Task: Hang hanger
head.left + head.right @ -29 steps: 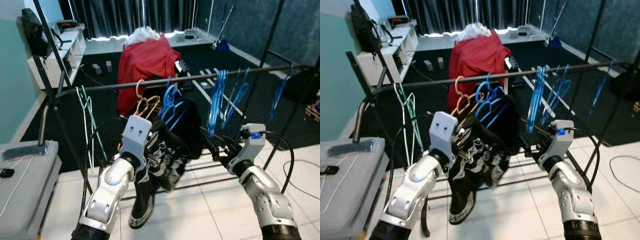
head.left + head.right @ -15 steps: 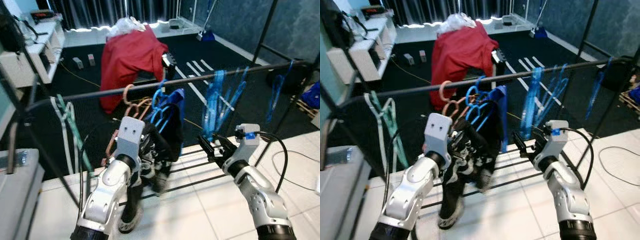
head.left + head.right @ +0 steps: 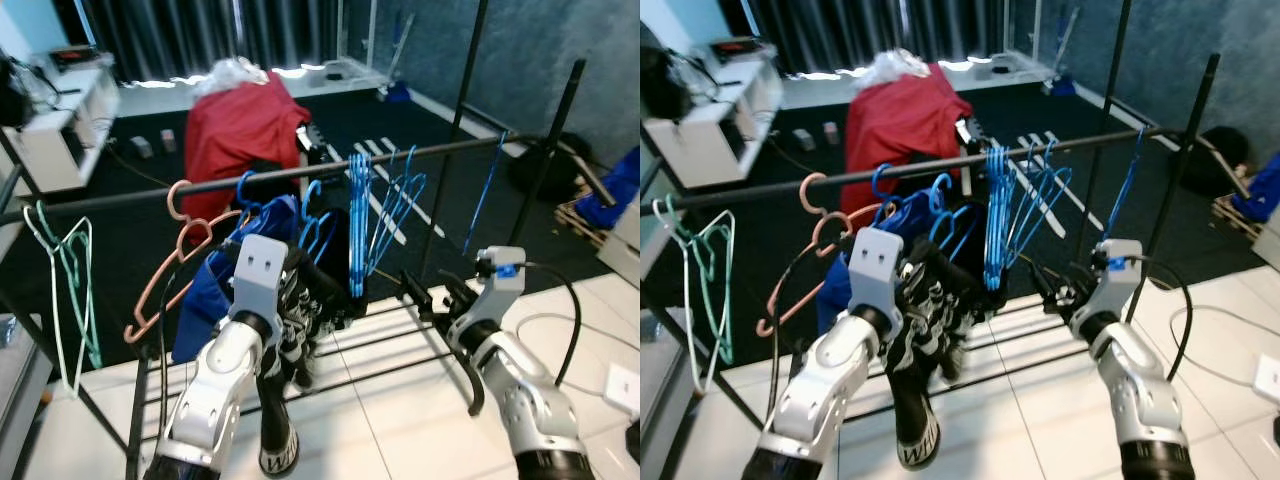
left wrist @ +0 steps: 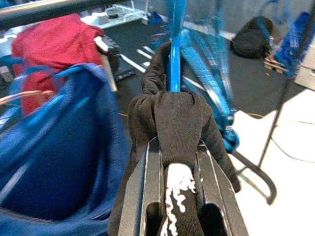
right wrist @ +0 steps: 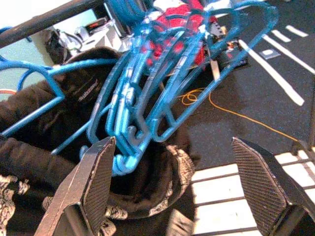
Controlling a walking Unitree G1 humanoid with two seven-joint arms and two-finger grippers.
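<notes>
Below the rail (image 3: 300,172), left tool (image 4: 179,172) clamps a white-lettered, unreadable black garment (image 4: 179,118); right tool (image 5: 177,182) spread.

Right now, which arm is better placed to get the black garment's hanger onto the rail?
Left, probably. The left tool is shut on the black garment draped over its blue hanger, just below the rail. The right tool is open and empty, near the bunched blue hangers.

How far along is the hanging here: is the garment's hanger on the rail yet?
Not yet: the black garment is on its blue hanger, but the hook is still below the rail. In hand: the left gripper clamps the garment. Left: bring the hook up onto the rail. The right gripper is open beside the spare blue hangers.
</notes>
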